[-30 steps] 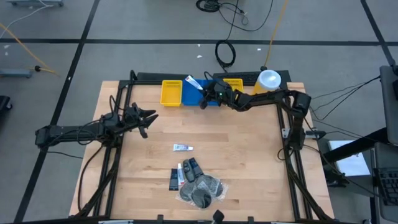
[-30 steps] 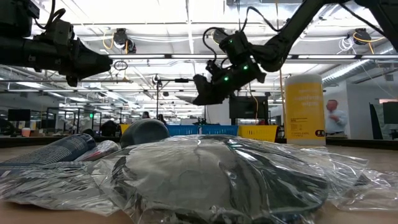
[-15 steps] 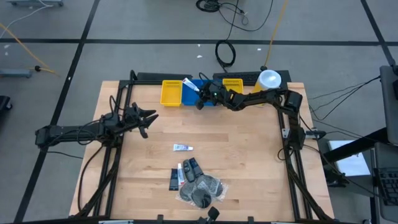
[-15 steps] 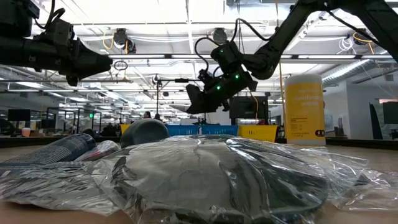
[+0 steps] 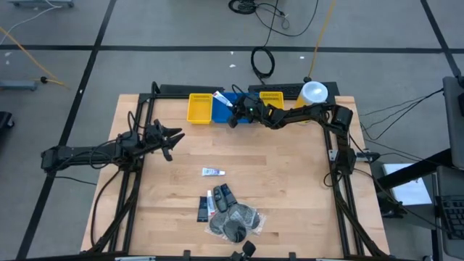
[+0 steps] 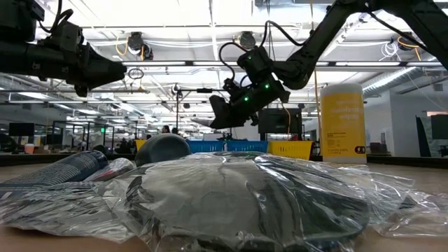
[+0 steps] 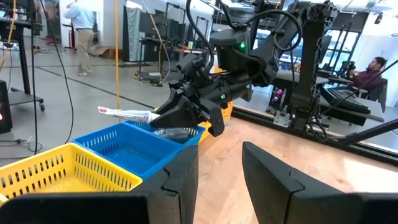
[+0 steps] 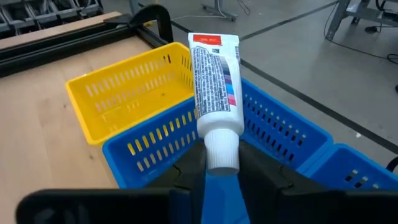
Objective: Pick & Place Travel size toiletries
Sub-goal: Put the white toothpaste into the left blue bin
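the right gripper (image 8: 222,163), fingers clamped on the cap end of a thin white printed tube (image 8: 215,87), holds it over the blue slatted plastic bin (image 8: 273,134); next, release; left gripper (image 5: 171,139) waits part-open.

A grey concrete floor (image 5: 181,29) crossed by dark lines and loose cables (image 5: 264,61) surrounds the wooden table (image 5: 283,181), while long ceiling light strips (image 6: 210,31) brighten an open workshop with desks and 2 people (image 7: 78,28) beyond.

Table middle (image 5: 254,159) open — blue bin (image 5: 230,101) hemmed by yellow bins (image 5: 199,108)
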Available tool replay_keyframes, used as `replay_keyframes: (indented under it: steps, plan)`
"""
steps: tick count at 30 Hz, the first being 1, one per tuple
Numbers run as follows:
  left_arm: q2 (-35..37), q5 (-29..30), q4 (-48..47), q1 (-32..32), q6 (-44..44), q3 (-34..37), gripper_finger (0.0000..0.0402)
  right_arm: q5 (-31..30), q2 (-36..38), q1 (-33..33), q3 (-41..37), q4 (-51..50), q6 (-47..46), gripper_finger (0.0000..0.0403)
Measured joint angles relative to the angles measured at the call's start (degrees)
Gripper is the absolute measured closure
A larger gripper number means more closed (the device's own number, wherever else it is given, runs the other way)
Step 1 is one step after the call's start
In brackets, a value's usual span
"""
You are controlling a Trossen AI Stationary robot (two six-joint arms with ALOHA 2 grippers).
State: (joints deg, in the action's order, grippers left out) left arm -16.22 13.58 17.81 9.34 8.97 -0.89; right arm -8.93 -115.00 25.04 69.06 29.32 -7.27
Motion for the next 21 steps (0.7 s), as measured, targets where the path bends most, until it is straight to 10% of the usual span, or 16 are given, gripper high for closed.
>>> replay_keyframes:
  steps: [21]
  plan:
    - [0.0,-0.2,0.0,0.0,0.4,0.0,0.0277,5.6,0.2,-1.0,0.0,0.1,1.5,0.0309]
